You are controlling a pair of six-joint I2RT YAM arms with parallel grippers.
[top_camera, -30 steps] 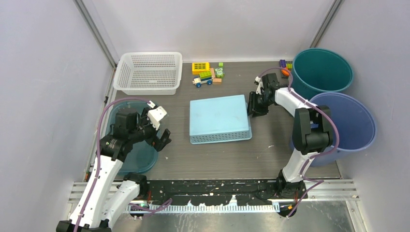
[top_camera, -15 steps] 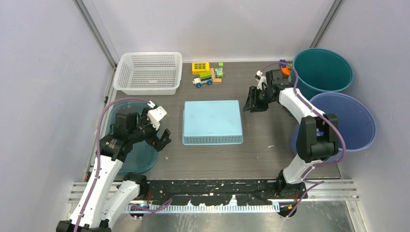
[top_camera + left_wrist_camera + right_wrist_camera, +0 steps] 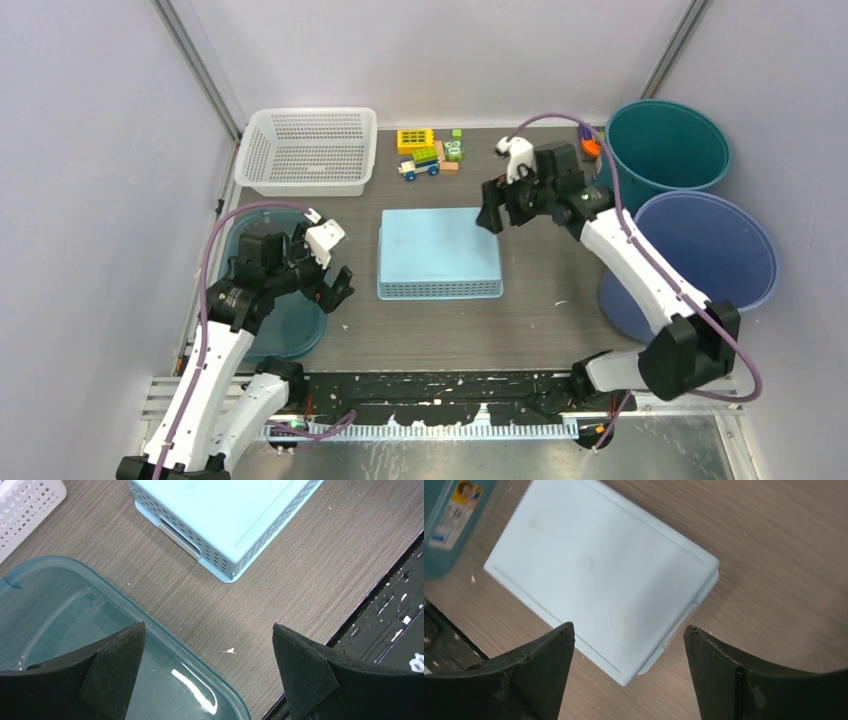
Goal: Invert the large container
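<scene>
Hovering over the upturned container (image 3: pixel 440 252) — right end effector (image 3: pixel 628 628) open, empty.

Holds the left arm folded at the near left side, with the left pincer (image 3: pixel 331 288) spread to the full and gripping nothing. Reaches with the right arm to the far middle, wrist bent downward, the right pincer (image 3: pixel 503 215) also parted, empty.
</scene>
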